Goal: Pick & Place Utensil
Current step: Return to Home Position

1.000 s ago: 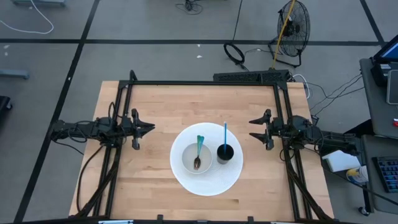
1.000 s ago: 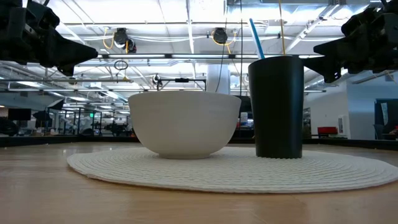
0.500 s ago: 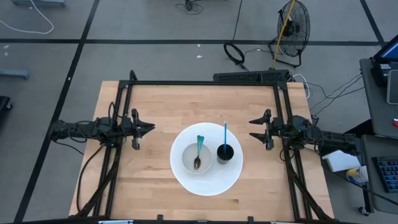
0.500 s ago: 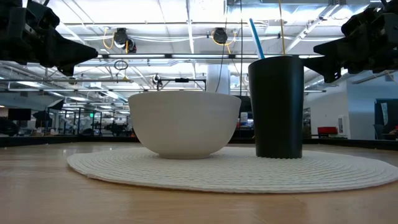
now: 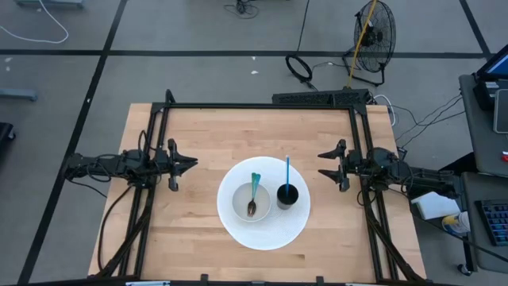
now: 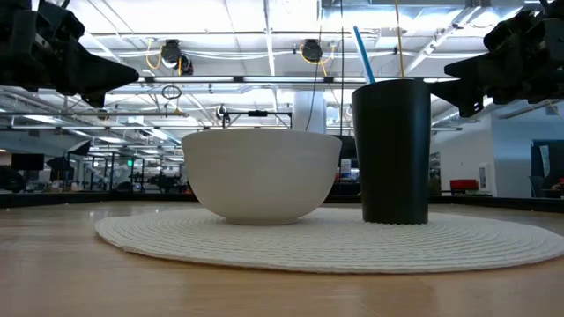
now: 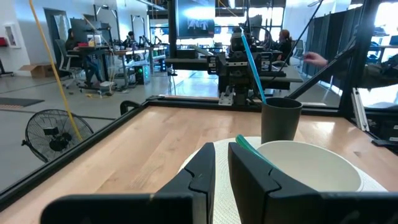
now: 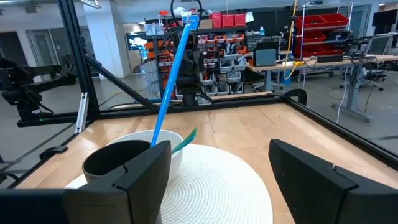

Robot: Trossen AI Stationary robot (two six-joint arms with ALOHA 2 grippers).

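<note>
On the round white woven mat [image 5: 262,235], the metal spoon with the blue-green handle lies in the white bowl [image 5: 236,199], and the blue straw [image 5: 287,170] leans in the black cup [image 5: 287,195] just right of it. With the setting apparently done, both arms sit at the table's sides. The left gripper [image 5: 190,164] is closed and empty, and the right gripper [image 5: 321,164] is spread and empty.

Right wrist cam here: my right gripper [image 8: 219,152] has its 2 fingers [image 8: 140,171] spread wide, facing the white mat [image 8: 217,177]. The black cup [image 8: 115,160] sits on it with the blue straw [image 8: 171,81] leaning out. The white bowl [image 8: 166,137] is right behind it, and the spoon handle [image 8: 186,137] pokes over its rim. Red bins [image 8: 323,28] sit beyond the table [image 8: 261,124].
</note>
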